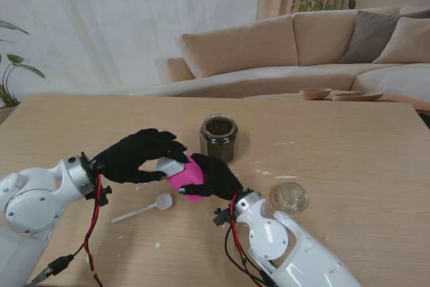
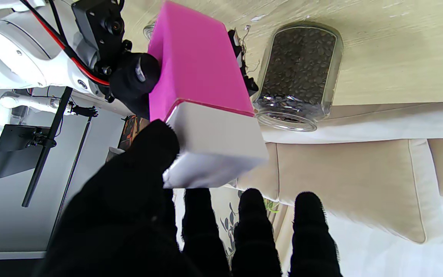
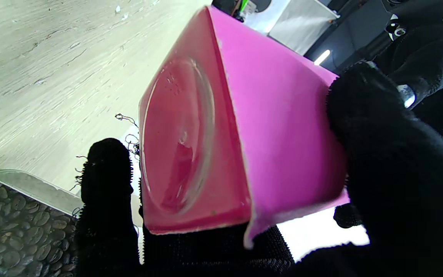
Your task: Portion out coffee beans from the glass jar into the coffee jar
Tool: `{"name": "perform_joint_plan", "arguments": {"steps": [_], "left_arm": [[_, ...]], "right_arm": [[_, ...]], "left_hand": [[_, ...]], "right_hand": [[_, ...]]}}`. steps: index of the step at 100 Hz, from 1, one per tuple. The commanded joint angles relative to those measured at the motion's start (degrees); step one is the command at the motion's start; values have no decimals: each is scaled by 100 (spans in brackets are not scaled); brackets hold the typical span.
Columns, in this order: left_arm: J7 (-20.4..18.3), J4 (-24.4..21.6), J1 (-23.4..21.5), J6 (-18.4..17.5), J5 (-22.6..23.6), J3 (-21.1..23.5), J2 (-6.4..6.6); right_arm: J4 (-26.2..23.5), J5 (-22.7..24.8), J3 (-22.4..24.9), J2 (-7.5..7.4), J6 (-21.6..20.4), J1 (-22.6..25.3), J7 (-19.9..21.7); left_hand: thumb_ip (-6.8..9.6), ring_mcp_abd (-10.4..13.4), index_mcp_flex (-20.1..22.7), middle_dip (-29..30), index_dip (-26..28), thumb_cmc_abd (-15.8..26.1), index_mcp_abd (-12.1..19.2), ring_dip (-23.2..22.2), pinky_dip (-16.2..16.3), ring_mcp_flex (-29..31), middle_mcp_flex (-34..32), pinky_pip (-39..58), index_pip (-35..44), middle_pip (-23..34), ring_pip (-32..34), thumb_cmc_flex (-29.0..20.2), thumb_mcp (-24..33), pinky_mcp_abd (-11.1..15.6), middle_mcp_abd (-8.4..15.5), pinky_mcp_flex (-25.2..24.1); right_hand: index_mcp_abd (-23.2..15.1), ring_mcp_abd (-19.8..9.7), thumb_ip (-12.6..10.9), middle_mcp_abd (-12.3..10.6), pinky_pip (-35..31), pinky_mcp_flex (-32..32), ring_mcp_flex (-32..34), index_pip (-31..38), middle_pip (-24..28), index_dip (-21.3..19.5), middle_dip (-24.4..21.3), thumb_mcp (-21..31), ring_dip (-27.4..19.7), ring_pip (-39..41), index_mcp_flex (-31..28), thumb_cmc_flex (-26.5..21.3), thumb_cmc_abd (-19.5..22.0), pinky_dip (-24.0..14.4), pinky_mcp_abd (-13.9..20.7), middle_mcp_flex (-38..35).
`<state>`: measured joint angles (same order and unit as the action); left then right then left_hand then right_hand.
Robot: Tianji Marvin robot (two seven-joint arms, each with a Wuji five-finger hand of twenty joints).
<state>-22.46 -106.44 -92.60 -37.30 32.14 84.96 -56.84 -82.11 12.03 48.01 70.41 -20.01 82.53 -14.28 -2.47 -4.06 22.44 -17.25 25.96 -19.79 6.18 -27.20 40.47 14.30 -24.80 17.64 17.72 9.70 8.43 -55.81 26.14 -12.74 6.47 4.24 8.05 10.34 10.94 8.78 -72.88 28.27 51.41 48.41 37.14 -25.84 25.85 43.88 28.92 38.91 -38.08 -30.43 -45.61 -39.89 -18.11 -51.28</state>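
On the pale wooden counter [image 1: 349, 146] before a beige sofa, the right robot hand [image 1: 216, 178] grips the body of the pink square coffee jar with white lid [image 1: 180, 171], held tilted with its long axis toward the left robot hand [image 1: 138, 156], whose fingers close on the lid. Just beyond stands the open hexagonal glass jar [image 1: 218, 137], nearly full of beans, its clear lid [image 1: 289, 197] and a white plastic spoon [image 1: 144, 209] nearby; whether the pink jar holds anything cannot be told.

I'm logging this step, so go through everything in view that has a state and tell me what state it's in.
glass jar: upright, lid off, full of beans.
clear lid: lying on the table, right of the arms.
coffee jar: pink, lifted off the table, white cap still on.
white spoon: lying on the table, unused.
left hand: gripping the cap.
right hand: gripping the pink body.
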Motion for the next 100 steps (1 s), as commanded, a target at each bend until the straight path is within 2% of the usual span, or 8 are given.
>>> {"name": "perform_joint_plan", "arguments": {"steps": [1,5,12,38,56,61,84,100], "left_arm": [[-136,-59,-39,60,-53,0,-3],[-144,-80,-58,130,-99,6,-9],[-149,-115,-88,267,-164,8,-23],[-1,-233,-180,603,-139,-46,-88],[144,-294,-204,829,-135,-123,-139],[167,-307,-207,878,-147,-141,-148],[142,-342,-221,990,-418,-109,-161],[51,-274,-210,785,-713,58,-136]], "right_arm": [[-48,-15,-3,38,-22,10,50],[-47,-13,-1,39,-21,10,43],[-44,-7,-2,40,-24,6,38],[-8,4,-29,54,-70,-28,9],[-10,9,-23,57,-70,-27,-4],[-7,5,-24,59,-72,-30,-6],[51,-150,-27,70,-102,-49,52],[46,-221,16,57,-49,-42,121]], "left_hand": [[29,-92,-213,53,-156,283,156,52,116,101,-135,41,-278,63,7,53,-228,0,-318,-6],[21,-150,-296,51,-210,321,208,47,112,116,-165,43,-368,73,15,158,-345,-22,-586,-10],[44,-200,-276,40,-298,438,154,7,130,153,-233,77,-497,86,50,232,-699,-63,-725,-12],[79,-253,-107,-920,-211,915,-209,-543,353,641,-941,418,-336,1188,536,90,-1344,-199,-587,155],[66,-357,114,-2034,-233,1018,-474,-1002,460,977,-1365,801,-202,2051,1006,-49,-1615,-320,-741,206],[88,-384,129,-1944,-248,1107,-509,-1038,444,977,-1344,864,-183,2067,1058,9,-1686,-335,-753,173],[125,-392,-86,-510,-359,1339,-595,-532,174,537,-420,693,-380,529,533,402,-2360,-345,-1001,-15],[138,-317,-439,-165,-413,1081,-662,-193,21,181,195,329,-576,96,134,491,-2559,-308,-828,-141]], "right_hand": [[-1119,-22,-296,-422,-158,18,185,1222,557,-349,245,1198,85,137,-791,-1164,759,-115,23,-438],[-1121,-24,-294,-425,-157,17,179,1222,558,-351,246,1195,84,134,-791,-1165,760,-115,24,-439],[-1118,-16,-295,-423,-156,17,179,1223,557,-355,247,1196,84,133,-792,-1172,766,-115,26,-438],[-1132,-26,-296,-428,-155,17,184,1218,555,-364,250,1195,86,133,-783,-1171,768,-115,26,-431],[-1131,-22,-295,-431,-155,17,181,1217,551,-370,249,1196,85,129,-779,-1169,769,-116,26,-429],[-1129,-23,-296,-428,-155,17,179,1218,554,-371,251,1197,86,128,-779,-1169,768,-116,26,-434],[-1119,-31,-184,-402,-152,17,179,1209,520,-380,252,1096,82,117,-762,-1328,904,-115,34,-420],[-1108,-52,17,-374,-145,22,181,1179,496,-402,274,994,77,99,-705,-1441,1092,-110,55,-370]]}}
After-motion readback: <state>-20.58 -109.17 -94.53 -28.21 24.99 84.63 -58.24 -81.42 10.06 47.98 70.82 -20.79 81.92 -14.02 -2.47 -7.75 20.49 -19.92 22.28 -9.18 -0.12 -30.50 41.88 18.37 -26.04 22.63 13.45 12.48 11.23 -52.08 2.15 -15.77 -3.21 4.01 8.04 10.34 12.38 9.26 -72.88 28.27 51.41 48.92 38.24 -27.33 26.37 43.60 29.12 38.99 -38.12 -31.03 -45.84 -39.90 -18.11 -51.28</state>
